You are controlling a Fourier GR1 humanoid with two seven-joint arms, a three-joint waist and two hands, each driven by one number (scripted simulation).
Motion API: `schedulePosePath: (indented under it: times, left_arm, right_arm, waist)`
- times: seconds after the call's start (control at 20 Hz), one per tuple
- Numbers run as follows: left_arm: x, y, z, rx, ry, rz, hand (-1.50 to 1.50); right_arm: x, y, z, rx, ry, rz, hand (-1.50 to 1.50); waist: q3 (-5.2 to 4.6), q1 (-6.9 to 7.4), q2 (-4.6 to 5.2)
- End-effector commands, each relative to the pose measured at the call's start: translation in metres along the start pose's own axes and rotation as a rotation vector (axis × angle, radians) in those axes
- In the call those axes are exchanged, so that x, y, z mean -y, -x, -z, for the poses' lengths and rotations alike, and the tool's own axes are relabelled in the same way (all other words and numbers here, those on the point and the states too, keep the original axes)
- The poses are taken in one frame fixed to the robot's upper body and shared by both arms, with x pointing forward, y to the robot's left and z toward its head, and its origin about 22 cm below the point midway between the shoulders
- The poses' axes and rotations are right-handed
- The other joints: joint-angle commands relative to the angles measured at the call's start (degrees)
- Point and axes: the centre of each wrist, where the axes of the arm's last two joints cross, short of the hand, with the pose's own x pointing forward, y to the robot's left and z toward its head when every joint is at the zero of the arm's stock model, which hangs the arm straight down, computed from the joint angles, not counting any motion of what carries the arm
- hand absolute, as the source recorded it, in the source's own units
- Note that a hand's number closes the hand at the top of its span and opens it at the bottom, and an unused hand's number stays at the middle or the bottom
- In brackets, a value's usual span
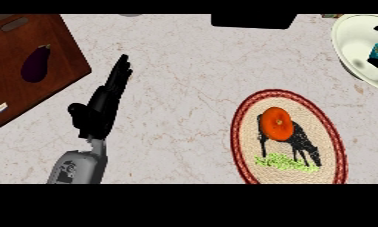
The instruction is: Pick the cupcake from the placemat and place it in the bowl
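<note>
An orange-red round fruit [277, 123] sits on a round woven placemat [328, 141] with a red rim and a black animal picture, at the lower right of the counter. A white bowl [347, 46] shows at the upper right edge, partly cut off, with something blue inside it. My left hand [100, 106] stands at the left of the counter, fingers straight and pointing up, holding nothing, well apart from the fruit. My right hand's fingertips just show at the right edge, at the bowl.
A brown wooden cutting board [55, 46] lies at the upper left with a dark purple eggplant [35, 63] on it. A black object [253, 20] sits at the counter's far edge, top centre.
</note>
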Motion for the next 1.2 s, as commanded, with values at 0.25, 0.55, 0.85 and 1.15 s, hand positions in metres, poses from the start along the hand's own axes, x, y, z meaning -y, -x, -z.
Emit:
schedulePosePath:
  times: [0.25, 0.55, 0.85, 1.15]
  left_arm:
    - [-0.006, -0.006, 0.000, 0.019, 0.007, -0.012, 0.00]
    - [0.008, 0.011, -0.008, -0.014, -0.006, 0.001, 0.00]
    - [0.000, 0.010, -0.004, -0.017, -0.021, 0.004, 0.00]
    - [-0.002, 0.006, -0.009, -0.003, -0.003, 0.011, 0.00]
  right_arm:
    - [-0.006, 0.016, -0.007, 0.141, -0.012, 0.254, -1.50]
    - [0.039, 0.004, -0.003, 0.188, 0.167, 0.413, -1.50]
    - [0.072, 0.028, -0.038, 0.122, 0.144, 0.542, -1.50]
    - [0.082, 0.047, -0.065, 0.105, 0.115, 0.658, -1.50]
  waist:
    - [0.08, -0.07, -0.08]
    - [-0.03, -0.61, -0.33]
    - [0.04, -0.72, -0.03]
    - [0.11, -0.86, -0.18]
